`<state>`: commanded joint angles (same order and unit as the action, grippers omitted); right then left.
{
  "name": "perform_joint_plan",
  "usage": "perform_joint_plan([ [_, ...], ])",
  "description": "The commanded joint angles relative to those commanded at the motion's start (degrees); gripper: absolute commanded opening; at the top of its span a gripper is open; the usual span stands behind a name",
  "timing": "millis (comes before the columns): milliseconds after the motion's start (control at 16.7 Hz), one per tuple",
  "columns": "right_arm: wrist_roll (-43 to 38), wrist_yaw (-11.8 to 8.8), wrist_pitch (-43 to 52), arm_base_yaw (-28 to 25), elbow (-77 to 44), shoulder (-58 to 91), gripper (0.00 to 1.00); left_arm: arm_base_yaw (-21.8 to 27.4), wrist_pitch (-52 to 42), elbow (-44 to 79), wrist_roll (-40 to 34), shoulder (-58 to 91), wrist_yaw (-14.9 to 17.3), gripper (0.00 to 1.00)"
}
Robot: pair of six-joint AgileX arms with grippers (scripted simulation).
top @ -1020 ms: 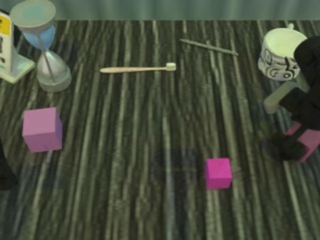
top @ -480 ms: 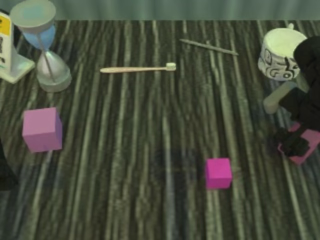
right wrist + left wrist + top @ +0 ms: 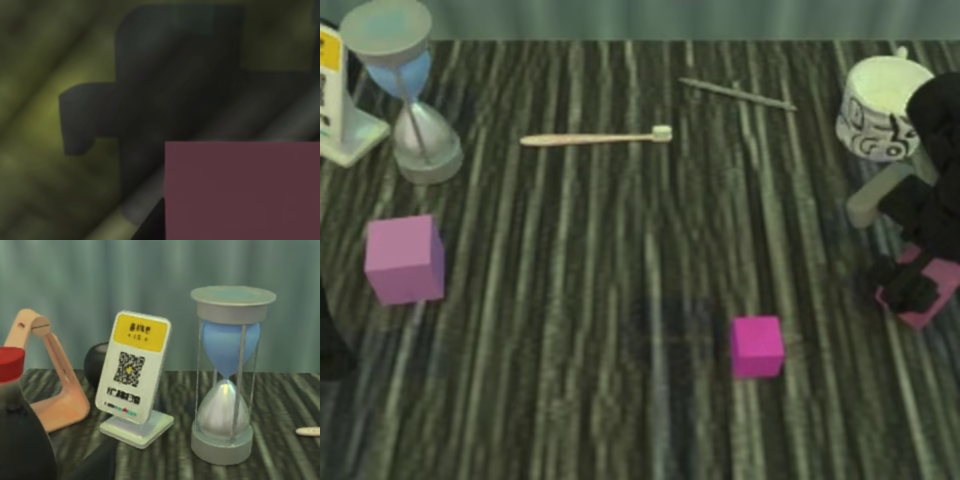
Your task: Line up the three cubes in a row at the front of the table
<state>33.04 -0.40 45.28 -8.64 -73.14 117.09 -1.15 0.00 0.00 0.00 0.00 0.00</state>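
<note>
The large lilac-pink cube (image 3: 404,258) rests at the left of the streaked dark table (image 3: 620,300). Front of centre is the small magenta cube (image 3: 757,346). At the right edge the dusty rose-pink cube (image 3: 942,278) lies on the table with my right gripper (image 3: 908,288) down over it, covering its middle. In the right wrist view this cube (image 3: 245,190) fills the lower corner, with a dark shadow on the table beside it. My left arm (image 3: 328,345) stays parked at the left edge.
At the back left stand an hourglass (image 3: 410,90) and a QR-code sign (image 3: 335,95). A toothbrush (image 3: 595,138) and a thin rod (image 3: 737,94) lie at the back. A patterned mug (image 3: 882,108) stands behind the right arm.
Within the first half second my right gripper shifted right and came down over the rose-pink cube. Since then it has held still. The other cubes have not moved.
</note>
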Motion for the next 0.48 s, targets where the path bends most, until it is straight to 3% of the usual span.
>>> perform_joint_plan([
  [480, 0.16, -0.06, 12.78, -0.39, -7.43, -4.87, 0.0, 0.0, 0.0, 0.0, 0.0, 0.0, 0.0, 1.0],
])
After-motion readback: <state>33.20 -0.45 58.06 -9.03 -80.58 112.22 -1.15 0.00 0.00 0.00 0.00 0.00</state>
